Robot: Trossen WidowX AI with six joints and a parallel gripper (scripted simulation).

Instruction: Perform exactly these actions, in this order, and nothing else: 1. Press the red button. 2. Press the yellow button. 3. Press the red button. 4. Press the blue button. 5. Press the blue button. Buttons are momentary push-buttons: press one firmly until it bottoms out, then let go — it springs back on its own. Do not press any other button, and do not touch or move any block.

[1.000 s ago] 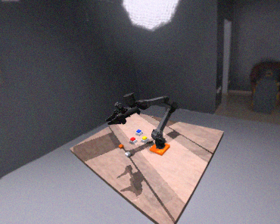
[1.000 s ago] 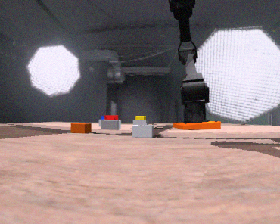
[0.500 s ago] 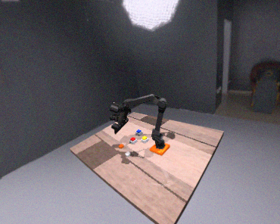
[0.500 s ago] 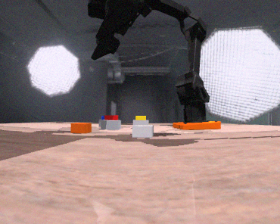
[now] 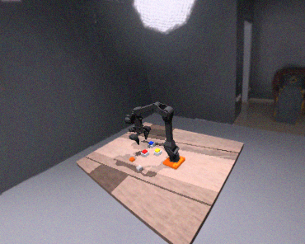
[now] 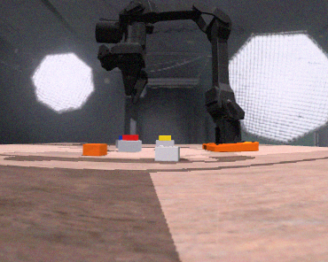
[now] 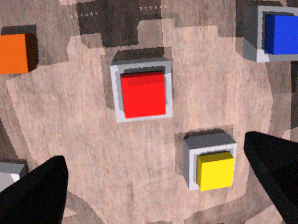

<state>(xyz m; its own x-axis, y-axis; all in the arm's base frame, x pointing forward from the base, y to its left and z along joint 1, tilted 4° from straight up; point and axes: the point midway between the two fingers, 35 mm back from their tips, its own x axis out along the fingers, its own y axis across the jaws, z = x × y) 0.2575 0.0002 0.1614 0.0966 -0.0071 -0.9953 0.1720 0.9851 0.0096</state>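
The red button [image 5: 144, 152] [image 6: 130, 137] [image 7: 144, 95] stands up from its grey housing, above the middle of the wrist view. The yellow button [image 5: 157, 151] [image 6: 165, 137] [image 7: 215, 171] stands up at the lower right of the wrist view, near the right finger in the picture. The blue button [image 5: 151, 143] [image 6: 121, 137] [image 7: 282, 34] is at the wrist view's upper right edge and is partly hidden behind the red one in the exterior view. My gripper [image 5: 143, 140] [image 6: 132, 98] [image 7: 158, 153] is open and empty, pointing down high above the buttons and touching none.
An orange block [image 5: 132, 159] [image 6: 95, 150] [image 7: 12, 52] lies beyond the red button's left side in the wrist view. A white block [image 5: 139, 168] [image 6: 167, 154] [image 7: 9, 172] lies at that view's lower left. The arm stands on an orange base [image 5: 173, 163] [image 6: 235, 147].
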